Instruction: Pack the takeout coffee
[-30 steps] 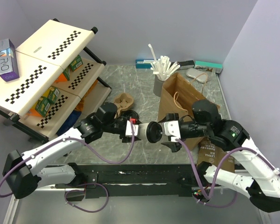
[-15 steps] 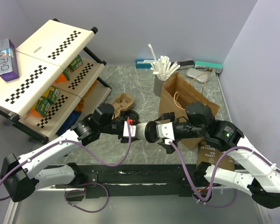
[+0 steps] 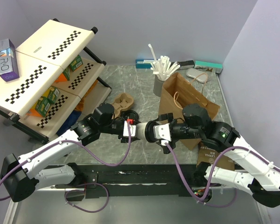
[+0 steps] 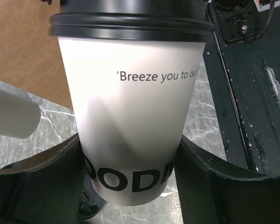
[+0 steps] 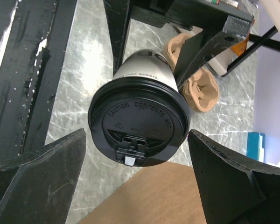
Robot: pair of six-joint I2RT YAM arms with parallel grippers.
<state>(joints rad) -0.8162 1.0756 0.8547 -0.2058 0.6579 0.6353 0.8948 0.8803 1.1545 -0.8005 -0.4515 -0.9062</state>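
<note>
The takeout coffee, a white paper cup (image 4: 135, 116) with its black lid (image 5: 137, 121) on, hangs sideways above the table (image 3: 144, 93) between the two arms. My left gripper (image 4: 130, 158) is shut on the cup's lower body, a finger (image 4: 37, 182) pressed on each side. The lid faces my right gripper (image 5: 136, 140), which stands open with one jaw to each side of the lid and a gap on both. From above, the cup (image 3: 141, 130) sits between the left gripper (image 3: 129, 129) and the right gripper (image 3: 159, 132).
An open brown paper bag (image 3: 186, 100) stands just behind the right arm, with another flat bag (image 3: 214, 154) under it. A brown pulp carrier (image 3: 123, 103) lies behind the cup. A grey cup of white sticks (image 3: 159, 81) is at the back, a shelf rack (image 3: 46, 70) on the left.
The right arm has slid left toward the cup and its jaws have widened a little around the lid. The left gripper still holds the cup, shifted slightly left.
</note>
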